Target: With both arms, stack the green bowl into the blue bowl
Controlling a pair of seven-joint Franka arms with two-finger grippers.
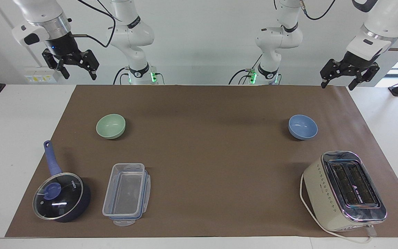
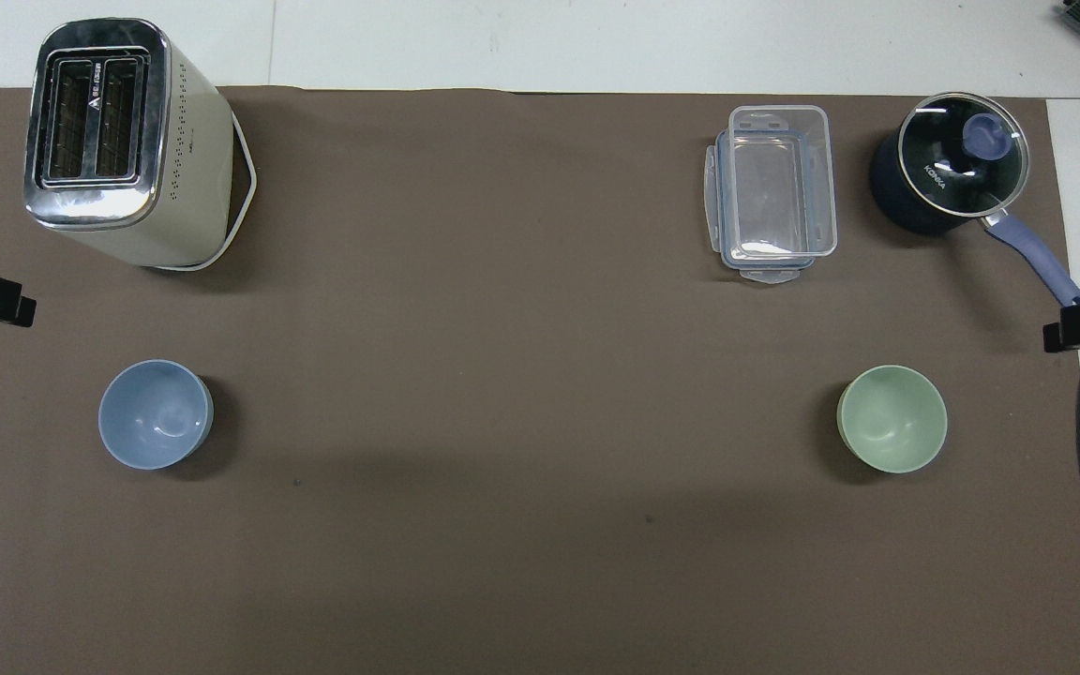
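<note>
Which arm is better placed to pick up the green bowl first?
Right, probably. The green bowl sits toward the right arm's end, and the right tool hangs open there. The left tool is up at the blue bowl's end.

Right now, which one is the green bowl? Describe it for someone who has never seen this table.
Start at the dark blue lidded saucepan at the right arm's end of the brown mat. The green bowl sits alone on the mat, nearer to the robots than the saucepan and the clear plastic container. It is small, round, pale mint; the blue bowl is its periwinkle twin.
</note>
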